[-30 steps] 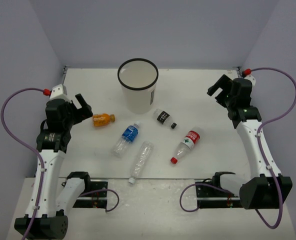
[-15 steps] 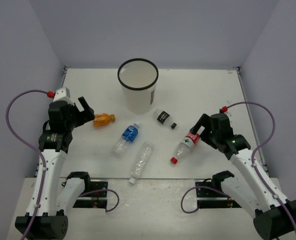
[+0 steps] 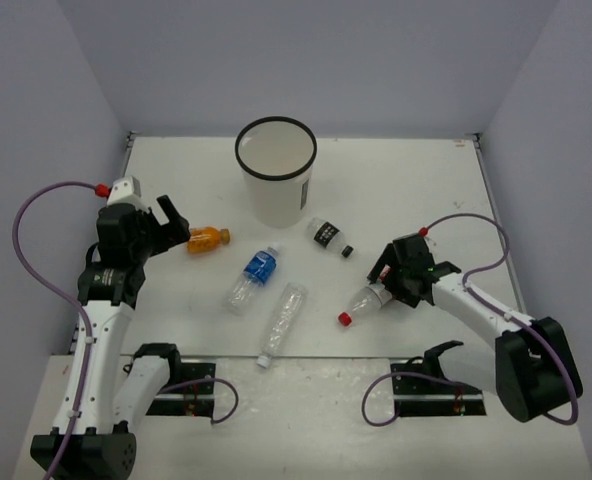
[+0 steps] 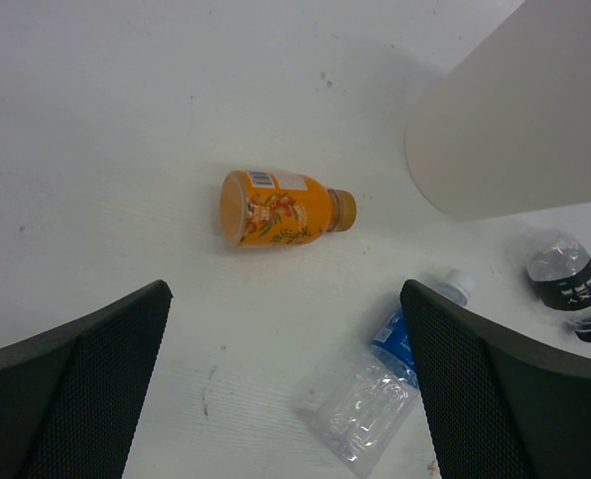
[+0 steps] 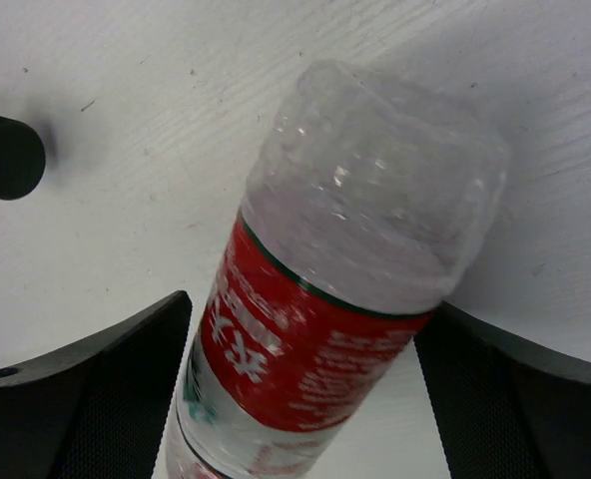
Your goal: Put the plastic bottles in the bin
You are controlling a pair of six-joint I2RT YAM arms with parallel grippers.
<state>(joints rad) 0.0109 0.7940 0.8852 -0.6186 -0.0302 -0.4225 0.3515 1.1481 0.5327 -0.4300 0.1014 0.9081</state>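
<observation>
Top external view: the bin (image 3: 278, 200) stands upright at the far middle of the bench (image 3: 426, 190), and all five bottles lie on their sides in front of it. The orange bottle (image 3: 207, 239) lies to the near left of the bin. The black-labelled bottle (image 3: 330, 237) lies just to the bin's near right. The blue-labelled bottle (image 3: 255, 276) is nearer than those two, almost straight in front of the bin, and the clear unlabelled bottle (image 3: 282, 322) lies nearer still. The red-labelled bottle (image 3: 364, 302) is well to the bin's near right, its red cap pointing to the near left.

The left fingers (image 4: 76, 389) are spread wide with nothing between them, above the bench, short of the orange bottle.

The right fingers (image 5: 76, 399) are also spread wide, one on either side of the red-labelled bottle, close against its label. Whether they press on it I cannot tell; the bottle lies on the bench.
</observation>
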